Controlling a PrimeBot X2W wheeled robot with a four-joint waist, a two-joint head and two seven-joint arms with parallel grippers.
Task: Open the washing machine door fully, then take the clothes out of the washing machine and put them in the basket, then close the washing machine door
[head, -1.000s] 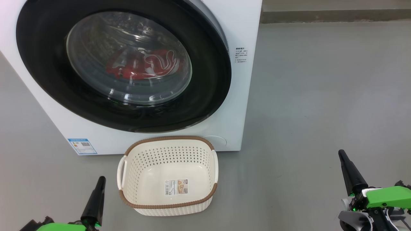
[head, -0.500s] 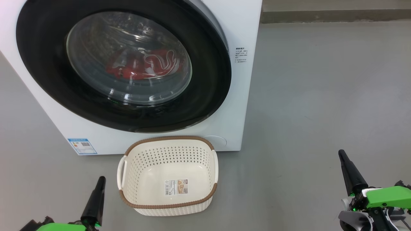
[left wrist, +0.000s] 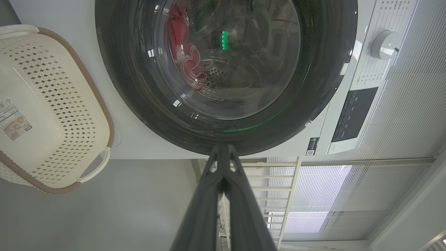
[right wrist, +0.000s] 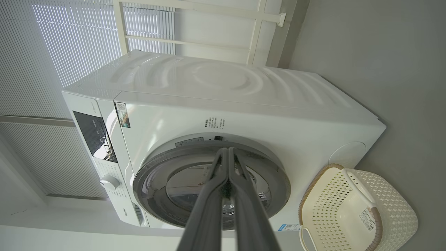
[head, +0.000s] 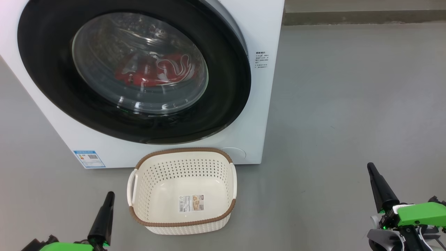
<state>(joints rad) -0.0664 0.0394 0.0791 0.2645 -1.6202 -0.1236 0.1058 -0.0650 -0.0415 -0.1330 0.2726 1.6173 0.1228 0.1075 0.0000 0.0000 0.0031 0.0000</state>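
Dark left end effector (head: 110, 194) and right end effector (head: 370, 165), both closed, empty.

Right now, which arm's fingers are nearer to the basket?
Left. The left fingers sit close beside the basket, on its left, not touching; the right fingers are far off to its right.
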